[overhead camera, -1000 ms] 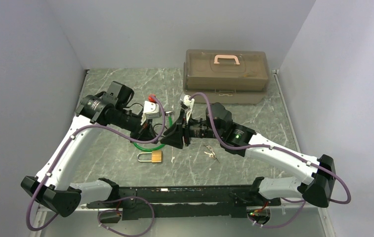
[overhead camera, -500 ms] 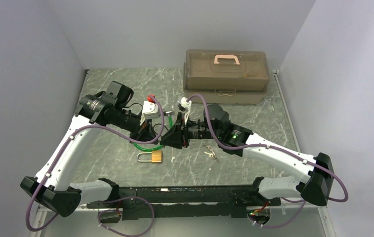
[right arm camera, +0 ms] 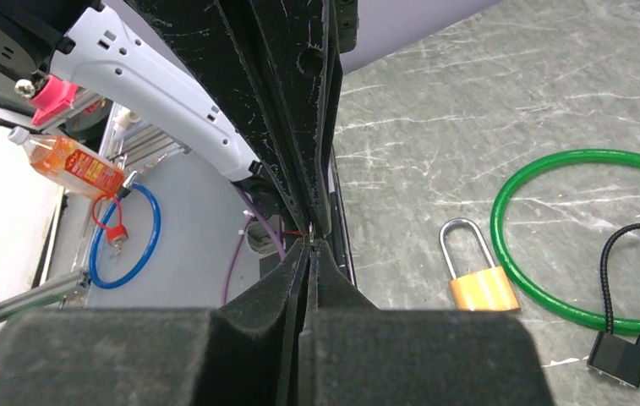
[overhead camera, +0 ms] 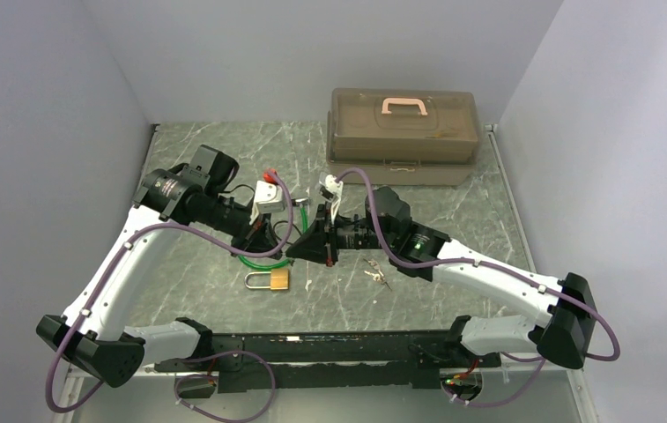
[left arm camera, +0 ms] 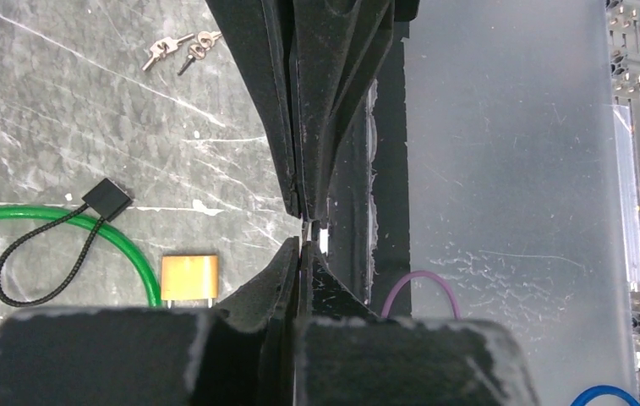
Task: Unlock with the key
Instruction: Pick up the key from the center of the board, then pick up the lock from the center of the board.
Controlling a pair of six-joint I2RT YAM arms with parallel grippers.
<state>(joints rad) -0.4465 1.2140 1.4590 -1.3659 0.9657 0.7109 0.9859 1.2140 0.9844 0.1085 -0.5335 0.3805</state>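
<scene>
Top external view: left gripper (overhead camera: 284,252) and right gripper (overhead camera: 294,253) hang clenched tip to tip over the middle of the grey marbled table (overhead camera: 470,220), while the tiny thin silver metal key (overhead camera: 374,273) is pinched between their fingertips.

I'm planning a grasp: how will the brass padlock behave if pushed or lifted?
Lying flat on the table, the brass padlock would probably slide, not roll, when pushed. Its solid-looking metal body suggests weight for its size. Smooth faces may slip in a pincer.
</scene>
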